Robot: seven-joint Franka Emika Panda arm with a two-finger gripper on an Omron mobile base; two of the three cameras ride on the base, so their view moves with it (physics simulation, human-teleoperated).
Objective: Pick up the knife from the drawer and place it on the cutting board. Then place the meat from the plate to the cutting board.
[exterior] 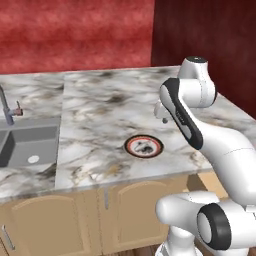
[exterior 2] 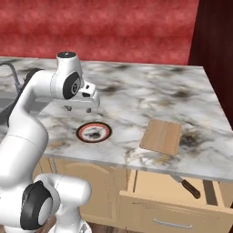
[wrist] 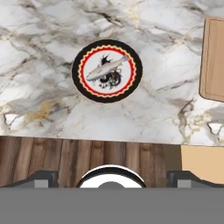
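Observation:
The knife [exterior 2: 186, 185] lies inside the pulled-out drawer [exterior 2: 152, 184] below the counter's right end. On the counter above it rests the bare cutting board [exterior 2: 161, 136], also at the right edge of the hand view [wrist: 214, 59]. The plate [exterior 2: 93, 132] [wrist: 107, 71] [exterior: 143, 146] sits near the counter's front edge with the meat [wrist: 106, 69] on it. My gripper [exterior 2: 78, 109] [wrist: 111, 178] hangs open and empty above the counter, on my side of the plate, its fingertips [wrist: 41, 179] wide apart.
A sink [exterior: 30, 145] with a faucet [exterior: 6, 107] is set into the counter at the far left. Marble counter [exterior 2: 136, 98] stretches back to a red wall. Cabinet doors [exterior: 50, 225] run under the front edge.

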